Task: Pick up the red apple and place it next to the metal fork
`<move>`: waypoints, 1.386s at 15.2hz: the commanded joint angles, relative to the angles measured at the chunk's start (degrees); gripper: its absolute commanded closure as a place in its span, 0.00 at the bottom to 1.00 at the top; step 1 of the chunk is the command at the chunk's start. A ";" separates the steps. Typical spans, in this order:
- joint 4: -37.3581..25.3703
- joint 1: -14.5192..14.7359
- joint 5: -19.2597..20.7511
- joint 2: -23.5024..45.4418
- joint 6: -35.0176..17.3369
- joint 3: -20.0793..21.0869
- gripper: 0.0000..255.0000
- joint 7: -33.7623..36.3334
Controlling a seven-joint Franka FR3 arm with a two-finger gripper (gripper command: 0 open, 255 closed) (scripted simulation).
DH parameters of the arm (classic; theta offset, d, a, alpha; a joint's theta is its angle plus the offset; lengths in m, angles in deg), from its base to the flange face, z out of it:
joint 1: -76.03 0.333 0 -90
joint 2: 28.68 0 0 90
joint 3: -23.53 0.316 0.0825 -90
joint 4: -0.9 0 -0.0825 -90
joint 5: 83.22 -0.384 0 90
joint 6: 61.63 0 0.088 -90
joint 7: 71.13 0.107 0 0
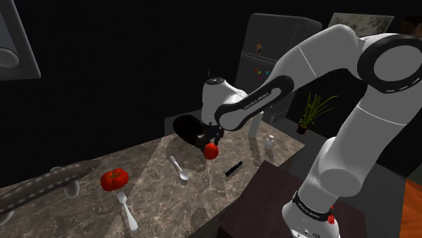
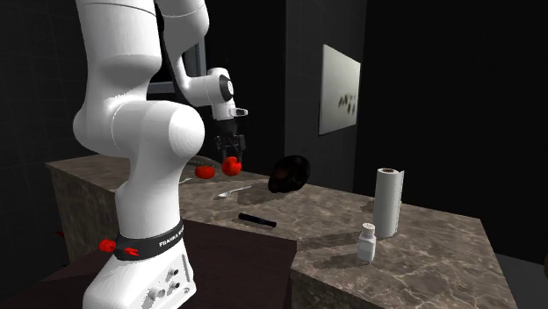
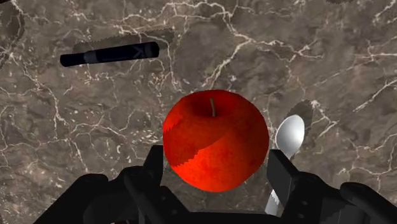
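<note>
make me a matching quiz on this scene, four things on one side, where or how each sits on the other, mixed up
Things:
1 apple
2 fork
3 spoon
4 paper towel roll

Places:
a standing upright on the counter
b clasped in the gripper, off the counter
c lying beside the tomato
d lying between the fork and the black marker in the shoulder view

Pairs: 1-b; 2-c; 3-d; 4-a
</note>
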 commanded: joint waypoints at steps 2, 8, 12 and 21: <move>-2.56 2.16 -0.03 1.87 1.32 2.43 1.00 4.53; -8.81 6.54 0.79 6.71 4.10 6.69 1.00 13.46; -14.26 9.59 1.97 10.89 6.40 8.94 1.00 19.22; -30.39 17.64 5.66 22.70 13.23 11.93 1.00 30.68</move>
